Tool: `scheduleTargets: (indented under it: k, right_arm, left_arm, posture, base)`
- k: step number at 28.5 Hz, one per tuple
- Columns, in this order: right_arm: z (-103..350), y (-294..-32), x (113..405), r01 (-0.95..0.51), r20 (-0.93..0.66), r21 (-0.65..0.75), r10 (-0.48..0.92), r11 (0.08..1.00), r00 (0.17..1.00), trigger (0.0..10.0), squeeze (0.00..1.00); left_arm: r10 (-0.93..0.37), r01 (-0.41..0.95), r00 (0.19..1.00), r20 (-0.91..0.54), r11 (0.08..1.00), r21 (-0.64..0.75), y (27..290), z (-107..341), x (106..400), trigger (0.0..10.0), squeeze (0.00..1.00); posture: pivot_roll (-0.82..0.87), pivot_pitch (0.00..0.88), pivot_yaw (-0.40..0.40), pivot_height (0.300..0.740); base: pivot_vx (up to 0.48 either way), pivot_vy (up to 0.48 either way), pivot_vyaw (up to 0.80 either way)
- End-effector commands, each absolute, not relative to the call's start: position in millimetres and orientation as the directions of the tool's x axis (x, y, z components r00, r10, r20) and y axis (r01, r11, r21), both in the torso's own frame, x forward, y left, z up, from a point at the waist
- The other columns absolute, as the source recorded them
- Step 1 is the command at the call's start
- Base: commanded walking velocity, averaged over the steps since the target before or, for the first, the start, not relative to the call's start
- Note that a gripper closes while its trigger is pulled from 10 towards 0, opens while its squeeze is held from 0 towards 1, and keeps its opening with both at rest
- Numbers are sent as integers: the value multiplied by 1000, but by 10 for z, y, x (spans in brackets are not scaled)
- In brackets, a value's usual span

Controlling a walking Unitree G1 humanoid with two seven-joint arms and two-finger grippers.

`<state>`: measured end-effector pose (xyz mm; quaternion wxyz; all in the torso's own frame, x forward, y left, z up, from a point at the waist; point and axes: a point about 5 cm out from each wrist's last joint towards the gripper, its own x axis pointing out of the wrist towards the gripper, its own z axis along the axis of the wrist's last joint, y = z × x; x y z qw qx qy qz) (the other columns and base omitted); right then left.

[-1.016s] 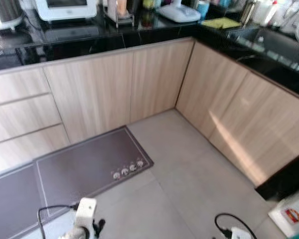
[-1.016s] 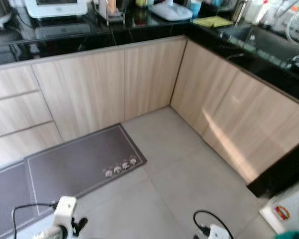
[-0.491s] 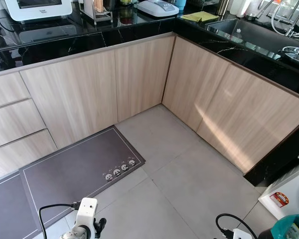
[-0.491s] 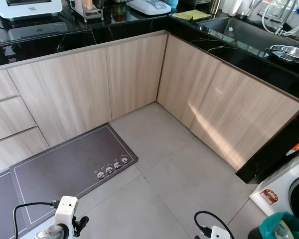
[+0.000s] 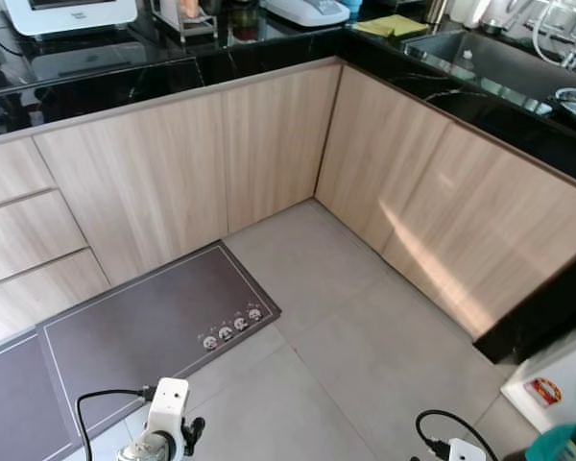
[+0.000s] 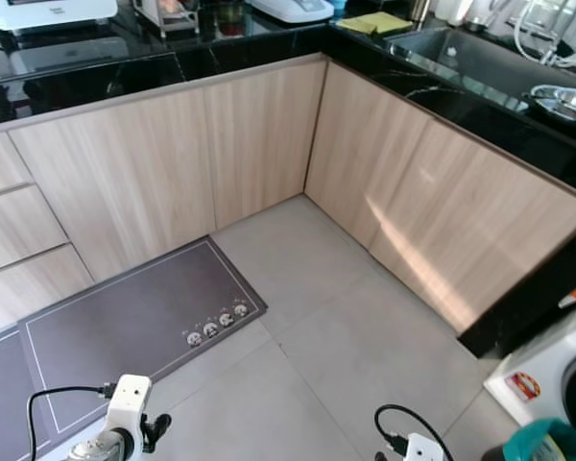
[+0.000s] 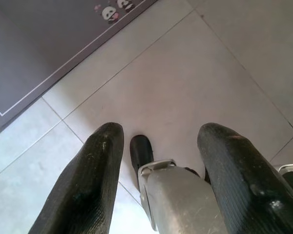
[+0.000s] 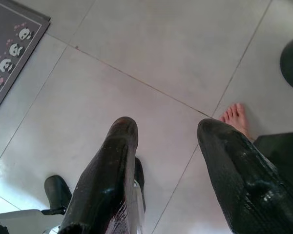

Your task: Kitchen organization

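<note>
An L-shaped black countertop runs over light wood cabinets. On it stand a white microwave, a small rack, a white appliance and a yellow cloth beside the sink. A metal bowl sits on the counter's right arm. Both arms hang idle over the tiled floor. My left gripper is open with nothing between its fingers, and my right gripper is open as well.
A grey floor mat with small panda prints lies before the drawers. A white washing machine and a teal object are at the lower right. A person's bare foot rests on the tiles near my right gripper.
The camera has turned and steadied, so the counter corner shifted left and more of the washing machine came into view. Both arms hang as before.
</note>
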<state>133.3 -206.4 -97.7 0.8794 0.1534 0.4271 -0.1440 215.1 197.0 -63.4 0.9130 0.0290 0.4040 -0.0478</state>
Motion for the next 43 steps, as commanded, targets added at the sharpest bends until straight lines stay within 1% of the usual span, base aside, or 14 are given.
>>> scheduleTargets:
  k: [1, 13, 43]
  right_arm:
    - [-973, -2115, 1315, 401, -794, 141, -138, 905, 592, 10000, 0]
    - [-973, -2120, 1314, 395, -795, 140, -135, 908, 592, 10000, 0]
    - [-967, -2132, 1325, 390, -793, 140, -133, 910, 595, 10000, 0]
  left_arm:
    - [-70, 116, 651, -756, 993, 8, 1948, -658, 2124, 10000, 0]
    - [-73, 117, 649, -757, 993, 5, 1941, -661, 2122, 10000, 0]
    - [-83, 129, 646, -759, 992, 1, 1918, -660, 2129, 10000, 0]
  posture:
    - [226, 114, -138, 740]
    - [223, 115, -139, 740]
    - [240, 86, -138, 740]
  base:
    - [296, 0, 0]
    - [318, 0, 0]
    - [341, 0, 0]
